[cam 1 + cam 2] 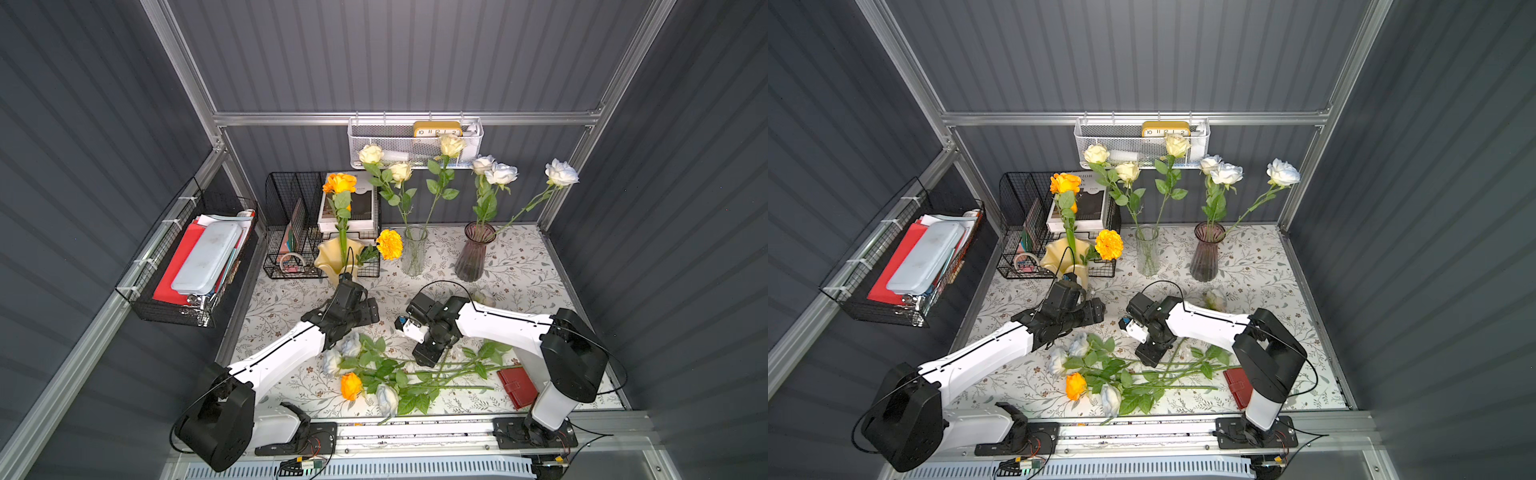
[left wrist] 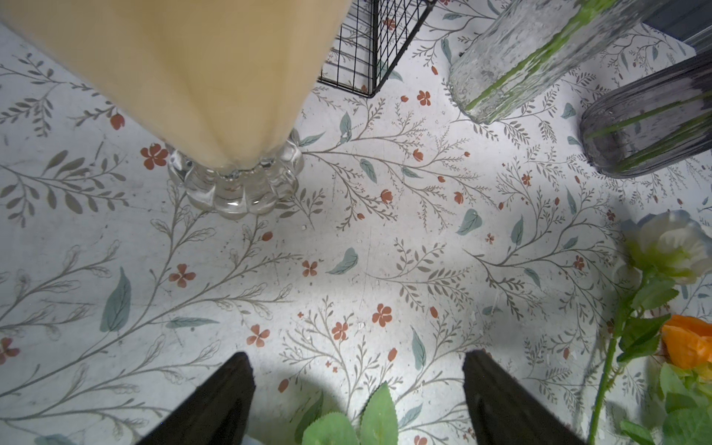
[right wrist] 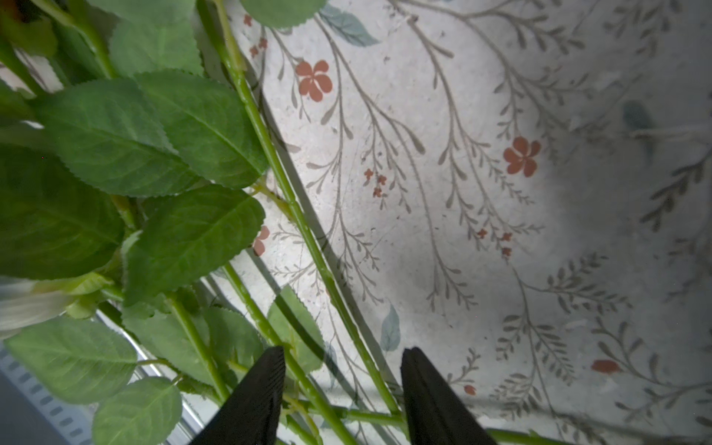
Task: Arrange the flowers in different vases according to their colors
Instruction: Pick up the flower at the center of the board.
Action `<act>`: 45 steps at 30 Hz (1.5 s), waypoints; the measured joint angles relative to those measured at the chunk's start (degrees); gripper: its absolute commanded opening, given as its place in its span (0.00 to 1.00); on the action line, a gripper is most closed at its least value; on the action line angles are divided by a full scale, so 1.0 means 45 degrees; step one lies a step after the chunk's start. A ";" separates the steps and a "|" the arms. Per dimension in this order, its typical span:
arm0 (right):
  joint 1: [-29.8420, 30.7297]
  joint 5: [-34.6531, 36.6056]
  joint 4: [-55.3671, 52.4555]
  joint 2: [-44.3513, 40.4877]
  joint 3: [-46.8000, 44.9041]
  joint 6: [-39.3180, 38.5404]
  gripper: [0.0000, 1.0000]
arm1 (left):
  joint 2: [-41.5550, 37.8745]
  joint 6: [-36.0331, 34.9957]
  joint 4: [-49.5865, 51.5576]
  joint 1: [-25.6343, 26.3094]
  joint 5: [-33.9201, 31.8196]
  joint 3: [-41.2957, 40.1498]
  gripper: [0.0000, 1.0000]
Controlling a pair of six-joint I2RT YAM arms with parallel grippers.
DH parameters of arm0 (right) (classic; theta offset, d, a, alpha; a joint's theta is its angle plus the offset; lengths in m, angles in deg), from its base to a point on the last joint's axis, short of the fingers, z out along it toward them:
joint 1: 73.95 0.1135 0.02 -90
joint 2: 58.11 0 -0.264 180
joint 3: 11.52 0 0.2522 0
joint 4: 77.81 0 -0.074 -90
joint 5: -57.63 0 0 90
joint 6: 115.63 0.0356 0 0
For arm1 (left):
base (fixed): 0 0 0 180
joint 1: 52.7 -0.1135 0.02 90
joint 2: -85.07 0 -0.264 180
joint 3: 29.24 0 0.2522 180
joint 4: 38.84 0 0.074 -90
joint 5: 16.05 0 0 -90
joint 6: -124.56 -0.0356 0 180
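You are looking past halfway: orange blooms (image 1: 340,183) are standing in the yellow vase (image 1: 332,257), cream roses (image 1: 401,170) in the clear vase (image 1: 414,249), white roses (image 1: 500,172) in the purple vase (image 1: 471,257), while your right hand (image 3: 344,350), jaws apart, is straddling stems of the pile (image 1: 386,370) on the counter (image 1: 519,266) and your left hand (image 2: 356,354) is hovering open, empty.

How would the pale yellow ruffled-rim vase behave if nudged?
Probably tippy: the pale yellow ruffled-rim vase flares upward from a small clear scalloped foot. The tall orange rose in it likely adds top weight. The glassy foot suggests it is breakable.
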 measured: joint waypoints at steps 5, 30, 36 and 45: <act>0.0253 0.0423 0.0355 0.0588 -0.0019 -0.0121 0.49 | 0.0000 0.0000 -0.0029 0.0000 0.0005 -0.0010 0.89; 0.0661 0.2647 0.1564 0.1530 0.0393 -0.0248 0.00 | 0.0000 0.0000 -0.0087 -0.0024 0.0010 -0.0049 0.89; 0.0476 0.3531 0.1914 0.1627 0.0515 -0.0559 0.00 | 0.0000 -0.0005 -0.0092 -0.0024 0.0010 -0.0049 0.89; -0.0753 0.3959 0.1904 0.1647 0.1588 -0.1219 0.00 | -0.0194 -0.0010 -0.0097 -0.0039 -0.0019 0.0058 0.89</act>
